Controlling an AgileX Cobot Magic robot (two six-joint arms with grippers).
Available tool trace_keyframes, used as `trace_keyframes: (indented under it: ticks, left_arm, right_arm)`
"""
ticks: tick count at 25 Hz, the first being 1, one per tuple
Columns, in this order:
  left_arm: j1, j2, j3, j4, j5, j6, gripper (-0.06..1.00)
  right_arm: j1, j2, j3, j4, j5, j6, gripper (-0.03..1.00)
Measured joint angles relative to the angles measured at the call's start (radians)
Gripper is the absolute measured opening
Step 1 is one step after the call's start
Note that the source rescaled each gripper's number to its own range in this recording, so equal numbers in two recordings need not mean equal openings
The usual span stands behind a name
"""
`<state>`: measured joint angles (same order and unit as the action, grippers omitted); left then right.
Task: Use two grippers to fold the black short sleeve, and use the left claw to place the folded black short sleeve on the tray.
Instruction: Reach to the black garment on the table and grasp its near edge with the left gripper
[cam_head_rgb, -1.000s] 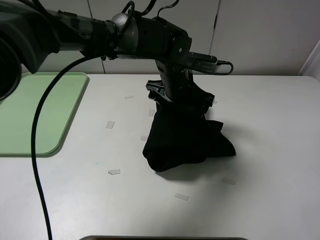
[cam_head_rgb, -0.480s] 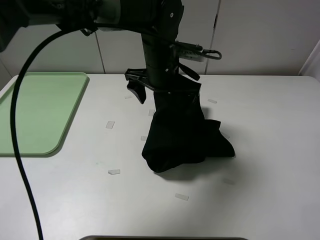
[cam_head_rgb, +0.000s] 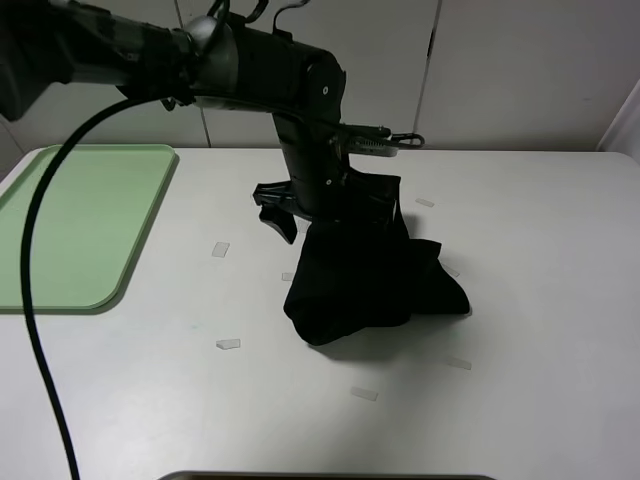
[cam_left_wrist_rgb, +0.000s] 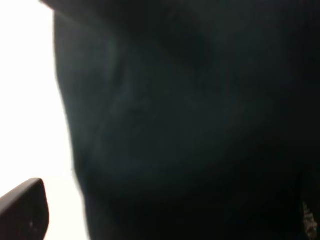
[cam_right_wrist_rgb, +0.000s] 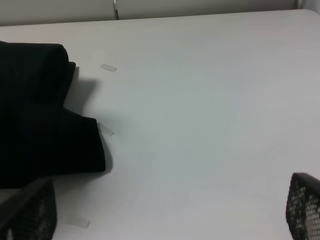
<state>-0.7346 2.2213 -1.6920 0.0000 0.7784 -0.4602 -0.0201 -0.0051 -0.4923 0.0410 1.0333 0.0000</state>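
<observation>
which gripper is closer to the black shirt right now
Left. The left gripper is right at the top of the black shirt. The right gripper is off to the side, jaws open over bare table.

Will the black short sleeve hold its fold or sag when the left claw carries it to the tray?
Probably sags: the black short sleeve lies limp and bunched on the table under the open left claw. It looks light, so it may swing or unfold on the way to the tray.

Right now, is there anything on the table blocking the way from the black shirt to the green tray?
Nothing big. Between the black shirt and the green tray the table shows only flat tape scraps. The left hand is at the shirt.
</observation>
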Motion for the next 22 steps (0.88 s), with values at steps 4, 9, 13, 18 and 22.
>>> trace_keyframes:
  ticks: [4, 9, 13, 18, 22]
  left_arm:
    - [0.0, 0.054, 0.001, -0.053, -0.039, -0.001, 1.0]
    - [0.0, 0.076, 0.001, -0.078, -0.053, -0.003, 1.0]
    - [0.0, 0.099, 0.001, -0.086, -0.071, -0.003, 1.0]
    - [0.0, 0.11, 0.001, -0.092, -0.088, -0.003, 0.99]
    - [-0.001, 0.11, 0.0, -0.093, -0.088, -0.002, 0.83]
  right_arm:
    - [0.0, 0.0, 0.0, 0.0, 0.0, 0.0, 1.0]
    - [0.0, 0.0, 0.0, 0.0, 0.0, 0.0, 1.0]
    - [0.0, 0.0, 0.0, 0.0, 0.0, 0.0, 1.0]
    - [0.0, 0.0, 0.0, 0.0, 0.0, 0.0, 1.0]
    - [0.0, 0.0, 0.0, 0.0, 0.0, 0.0, 1.0]
